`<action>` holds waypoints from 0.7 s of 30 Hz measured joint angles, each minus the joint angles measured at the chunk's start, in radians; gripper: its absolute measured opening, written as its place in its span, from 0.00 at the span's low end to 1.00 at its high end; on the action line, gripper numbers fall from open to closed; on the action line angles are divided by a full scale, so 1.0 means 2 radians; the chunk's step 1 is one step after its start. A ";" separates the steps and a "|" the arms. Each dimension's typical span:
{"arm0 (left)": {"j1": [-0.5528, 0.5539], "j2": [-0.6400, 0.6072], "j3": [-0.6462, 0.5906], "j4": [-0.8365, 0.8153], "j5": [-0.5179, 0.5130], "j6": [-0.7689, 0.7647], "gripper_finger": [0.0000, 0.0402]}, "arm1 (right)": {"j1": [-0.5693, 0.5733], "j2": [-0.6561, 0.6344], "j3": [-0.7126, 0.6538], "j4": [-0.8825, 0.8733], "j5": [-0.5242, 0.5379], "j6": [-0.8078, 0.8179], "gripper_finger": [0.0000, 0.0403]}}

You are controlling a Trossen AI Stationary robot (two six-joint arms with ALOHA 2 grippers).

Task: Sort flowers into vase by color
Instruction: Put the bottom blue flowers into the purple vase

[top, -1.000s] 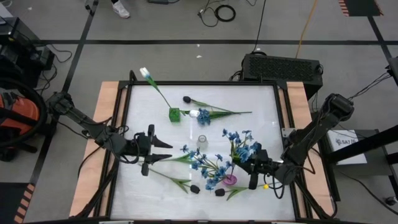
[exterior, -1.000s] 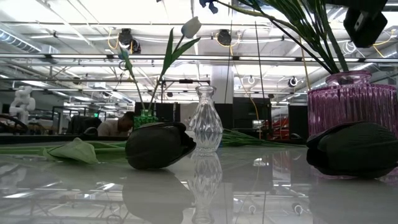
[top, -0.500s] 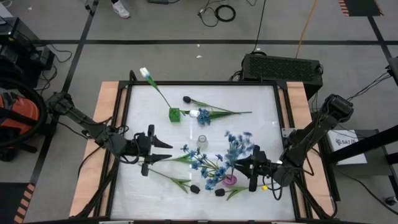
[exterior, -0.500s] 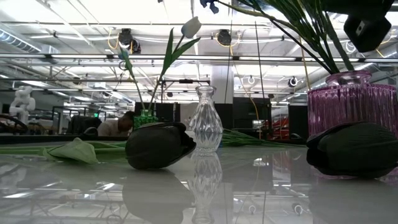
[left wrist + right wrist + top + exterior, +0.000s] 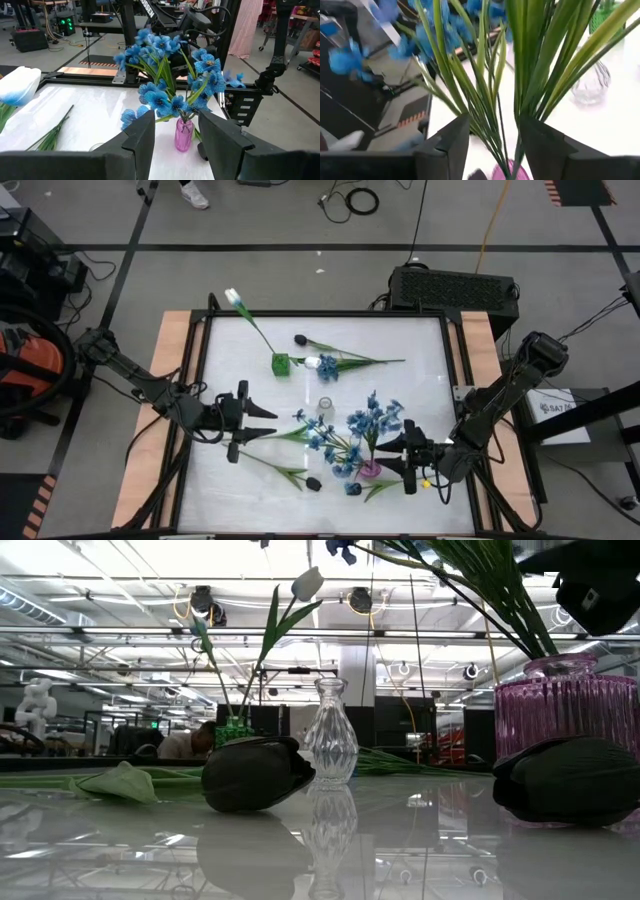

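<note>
The spray of small blue blooms (image 5: 372, 420) on green stems is now being stood more upright in the ribbed pink glass vase (image 5: 370, 470), just ahead of the right pincer (image 5: 405, 455), whose fingers are being held apart around the stems. The blue group looks nearly settled. The left pincer (image 5: 262, 423) is waiting, spread, across the white tabletop (image 5: 420, 340).

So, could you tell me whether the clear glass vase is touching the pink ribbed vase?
Apart: the high view shows bare white table between the clear glass vase and the pink ribbed vase.

Bright, even overhead light. Glossy white tabletop (image 5: 120, 840) mirrors ceiling strip lights (image 5: 150, 562) and clear ribbed glass vase (image 5: 330, 745). Right wrist view motion-blurred: green leafy stems (image 5: 540, 65) smeared. High view sharp, shadows faint.
</note>
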 joint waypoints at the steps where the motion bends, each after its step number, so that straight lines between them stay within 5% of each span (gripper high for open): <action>1: 0.000 0.000 0.000 0.000 0.000 0.000 0.40 | 0.001 0.000 0.000 -0.010 -0.001 0.004 0.42; 7: 0.000 0.000 0.000 0.000 0.000 0.000 0.40 | 0.001 -0.010 0.000 -0.082 -0.010 0.042 0.47; 21: 0.000 0.000 0.000 0.001 0.000 0.010 0.40 | -0.017 -0.011 0.000 -0.080 0.045 0.009 0.44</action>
